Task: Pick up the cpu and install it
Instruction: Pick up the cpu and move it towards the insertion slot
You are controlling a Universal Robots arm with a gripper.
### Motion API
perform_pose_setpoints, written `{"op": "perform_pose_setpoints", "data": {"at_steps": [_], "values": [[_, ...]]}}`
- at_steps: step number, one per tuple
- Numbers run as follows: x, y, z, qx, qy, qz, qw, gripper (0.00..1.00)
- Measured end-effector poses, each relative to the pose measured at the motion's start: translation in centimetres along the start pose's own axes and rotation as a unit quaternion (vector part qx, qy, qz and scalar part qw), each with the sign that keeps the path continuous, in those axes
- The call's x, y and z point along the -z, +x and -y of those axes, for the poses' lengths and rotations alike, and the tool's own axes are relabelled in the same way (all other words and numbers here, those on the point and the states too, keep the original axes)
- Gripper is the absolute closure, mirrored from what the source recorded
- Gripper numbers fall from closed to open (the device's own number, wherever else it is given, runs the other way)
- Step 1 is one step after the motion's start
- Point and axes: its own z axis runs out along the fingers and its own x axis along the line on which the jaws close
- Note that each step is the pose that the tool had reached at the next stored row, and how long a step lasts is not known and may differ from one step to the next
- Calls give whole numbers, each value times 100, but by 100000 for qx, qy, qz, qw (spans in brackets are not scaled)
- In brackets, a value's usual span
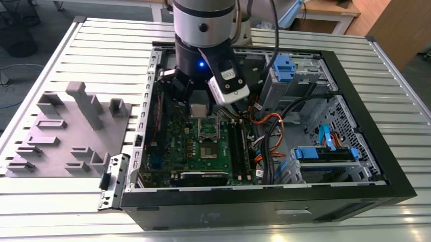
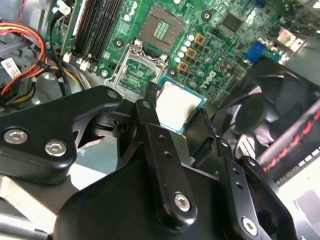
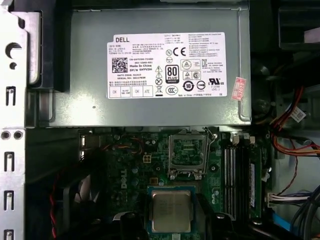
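The end effector [image 2: 177,112] is clenched on the cpu [image 2: 174,102], gripping it by two opposite edges. The chip hangs above the green motherboard [image 2: 215,45], just beside the open socket [image 3: 189,150] and not over it. I judge the pickup done. The socket lies bare, so seating the chip is left.

One cpu [image 3: 171,211], one circuit board [image 3: 130,170]
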Motion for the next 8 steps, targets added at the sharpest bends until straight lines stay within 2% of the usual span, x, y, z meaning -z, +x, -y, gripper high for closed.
{"op": "perform_pose_setpoints", "data": {"at_steps": [5, 8], "values": [[-67, -134, 7, -3, 6, -29, 100000, 53], [-120, -191, 15, -1, 1, -58, 100000, 53]]}}
